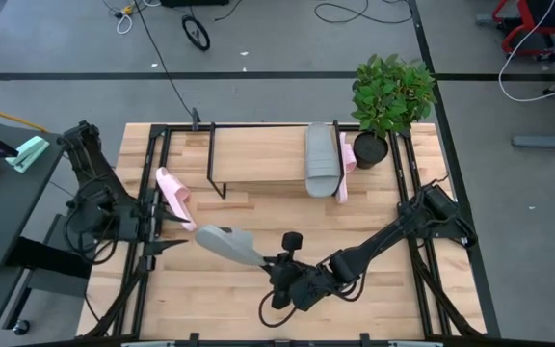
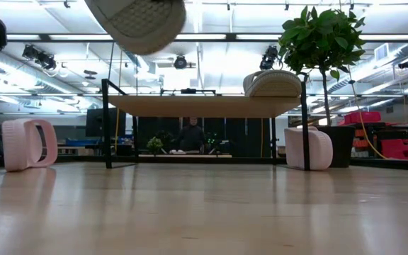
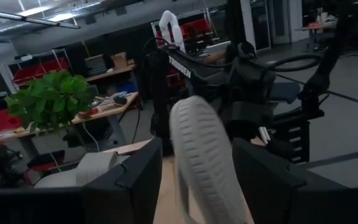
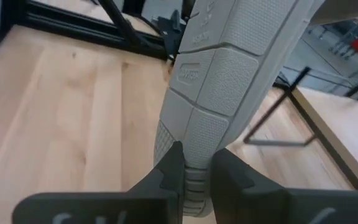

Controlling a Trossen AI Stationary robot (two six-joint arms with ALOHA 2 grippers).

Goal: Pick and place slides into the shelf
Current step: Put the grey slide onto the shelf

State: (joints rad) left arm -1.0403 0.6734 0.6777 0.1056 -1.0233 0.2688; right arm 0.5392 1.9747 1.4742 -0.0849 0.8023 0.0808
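A grey slide [image 1: 227,244] hangs in the air at the lower middle of the high view. The right gripper [image 4: 191,171] pinches its end. The left gripper [image 1: 176,243] is open at the other end, not yet holding it. The shelf [image 1: 258,154] waits above.

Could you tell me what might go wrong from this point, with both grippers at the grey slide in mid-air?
1. The right gripper pinches only the thin end of the grey slide, so it could slip or sag before the left gripper takes hold.
2. The shelf already carries another grey slide at its right end; a careless placement could knock it.
3. A pink slide lies near the shelf's left leg, close to the carrying path.
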